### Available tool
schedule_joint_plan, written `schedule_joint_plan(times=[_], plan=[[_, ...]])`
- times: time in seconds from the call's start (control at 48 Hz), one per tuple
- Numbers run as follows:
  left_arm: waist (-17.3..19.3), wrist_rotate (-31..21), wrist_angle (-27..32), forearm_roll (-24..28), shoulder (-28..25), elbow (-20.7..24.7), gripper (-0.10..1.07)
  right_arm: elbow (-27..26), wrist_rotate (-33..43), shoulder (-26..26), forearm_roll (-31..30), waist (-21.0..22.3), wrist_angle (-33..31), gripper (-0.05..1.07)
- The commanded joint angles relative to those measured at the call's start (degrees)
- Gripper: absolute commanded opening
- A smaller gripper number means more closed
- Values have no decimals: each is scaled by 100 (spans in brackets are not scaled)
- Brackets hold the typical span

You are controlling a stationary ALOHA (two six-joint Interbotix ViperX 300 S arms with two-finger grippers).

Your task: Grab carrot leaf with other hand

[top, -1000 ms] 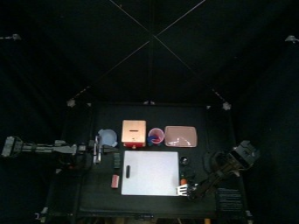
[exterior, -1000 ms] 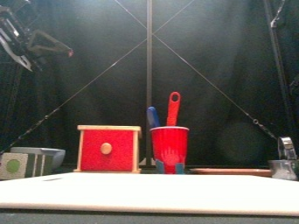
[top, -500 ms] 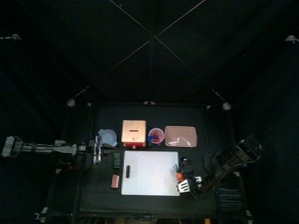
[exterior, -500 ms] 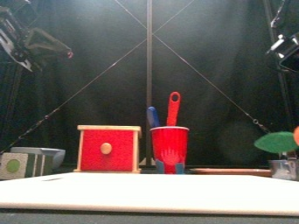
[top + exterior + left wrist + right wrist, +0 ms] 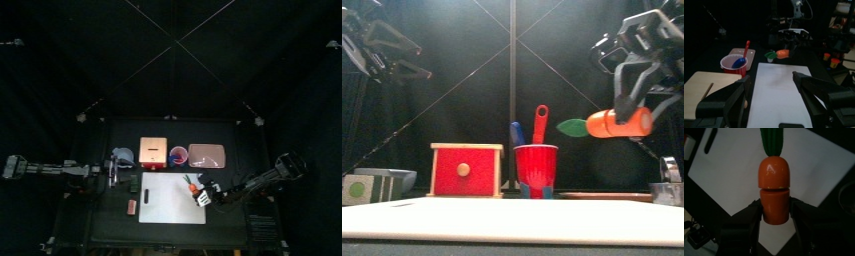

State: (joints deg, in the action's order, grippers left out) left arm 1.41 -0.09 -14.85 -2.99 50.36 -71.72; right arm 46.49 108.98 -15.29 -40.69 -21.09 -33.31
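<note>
Right gripper (image 5: 775, 220) clamped on the orange plastic toy carrot (image 5: 620, 122), held aloft above the white cutting board (image 5: 171, 196), green carrot leaf (image 5: 573, 127) pointing clear toward the left arm, presumably for handover; left gripper (image 5: 771, 87) wide open, empty, left of board.

my right gripper (image 5: 627, 118) hangs up high at the right of the front view, jaws clamped. Left gripper (image 5: 771, 82) sits spread wide, upper left.

No text, label, number or sign can be read anywhere
</note>
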Motion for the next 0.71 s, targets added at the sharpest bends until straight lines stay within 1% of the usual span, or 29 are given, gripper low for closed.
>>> schedule_joint_plan(times=[0.0, 0.146, 0.333, 0.438, 0.521, 0.688], plan=[[-114, 26, 149, 18, -308, 334, 101, -70, -378, -97, 0, 308, 413, 52], [-281, 26, 360, 62, -598, 589, 101, -97, -976, -62, -35, 606, 738, 52], [-457, 35, 519, 158, -835, 870, 101, -185, -1600, -62, 0, 800, 1134, 52], [-545, 35, 519, 246, -1046, 1020, 101, -281, -1802, -9, -9, 870, 1336, 52], [-624, 35, 510, 316, -1283, 1222, 101, -352, -1898, 105, -26, 923, 1468, 52], [-703, 44, 519, 589, -1696, 1547, 101, -501, -2153, 352, -35, 967, 1767, 52]])
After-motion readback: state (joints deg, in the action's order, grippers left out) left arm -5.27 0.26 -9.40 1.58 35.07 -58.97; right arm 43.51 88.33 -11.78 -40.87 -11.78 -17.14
